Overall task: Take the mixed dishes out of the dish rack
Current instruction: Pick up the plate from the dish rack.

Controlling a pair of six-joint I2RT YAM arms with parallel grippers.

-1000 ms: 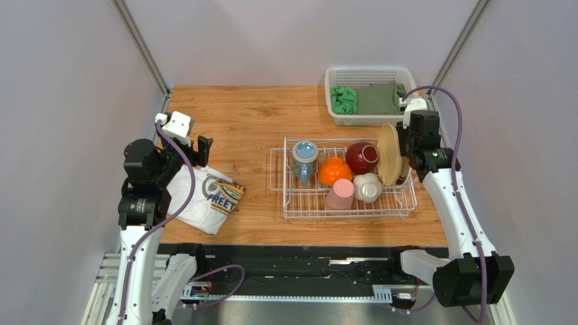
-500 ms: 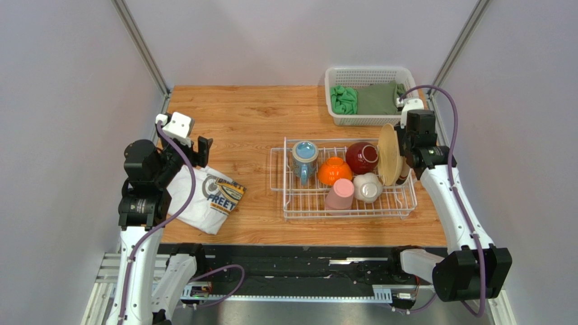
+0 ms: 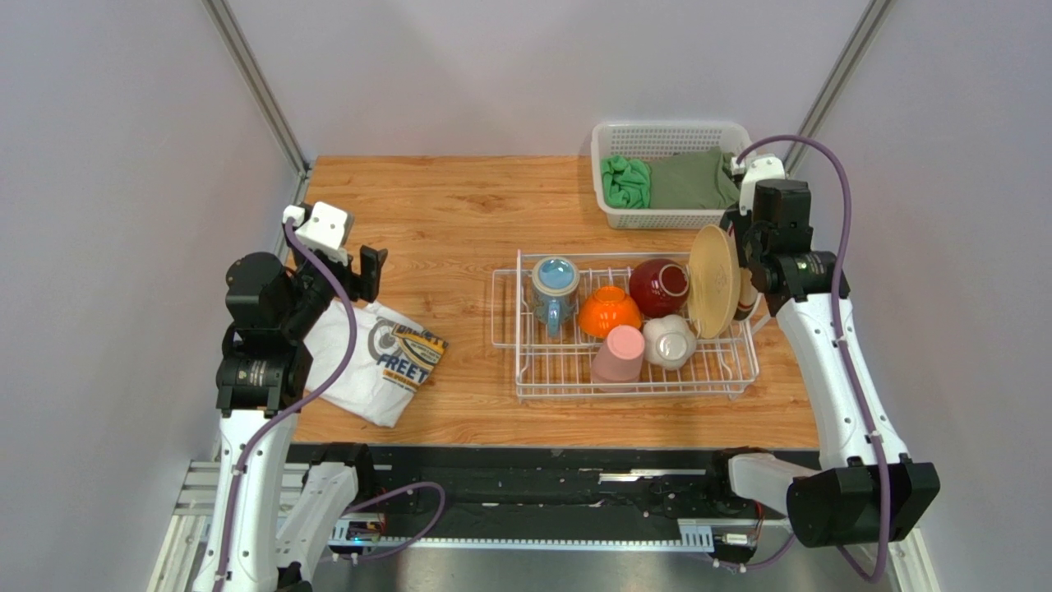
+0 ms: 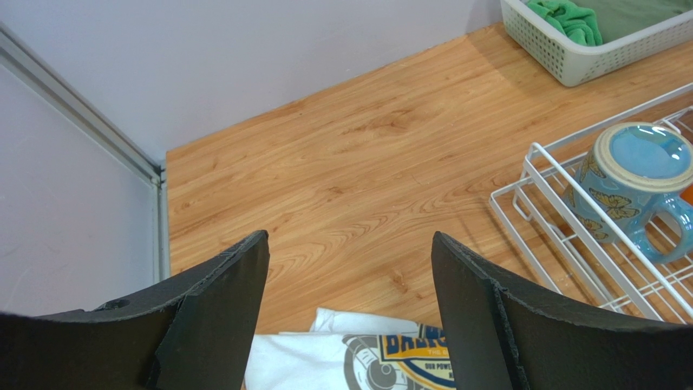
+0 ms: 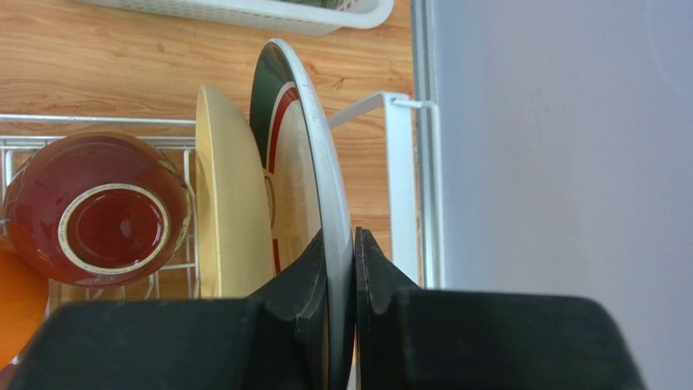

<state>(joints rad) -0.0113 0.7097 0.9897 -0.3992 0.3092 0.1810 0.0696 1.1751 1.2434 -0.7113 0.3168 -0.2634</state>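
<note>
Right fingers (image 5: pixel 309 280) are clamped on the top rim of the white-rimmed plate (image 5: pixel 293 154). It is being lifted on edge out of the outermost slot at the 3 o'clock end of the dish rack (image 3: pixel 630 392); the rack sits toward 4 o'clock on the tabletop (image 3: pixel 432 210).

Risks:
- Thin pinch on a glazed edge, so the plate could swing or slip once clear of the prongs.
- Tan plate (image 5: pixel 232 203) is just beside it at its 9 o'clock. A tilted pull could knock it into the bottom-up dark red bowl (image 5: pixel 89 211).
- Rack wire at the plate's 3 o'clock could snag it, and the light rack might lift too.

Plate: white rim, dark green and red bands, cream face, near upright.

Rack looks full: mug (image 4: pixel 634 179), orange bowl (image 3: pixel 609 311), pink cup (image 3: pixel 619 354), small white bowl (image 3: pixel 669 341).

Left fingers (image 4: pixel 220 301) are spread wide and empty above the T-shirt (image 3: pixel 383 358) at 8 o'clock.
</note>
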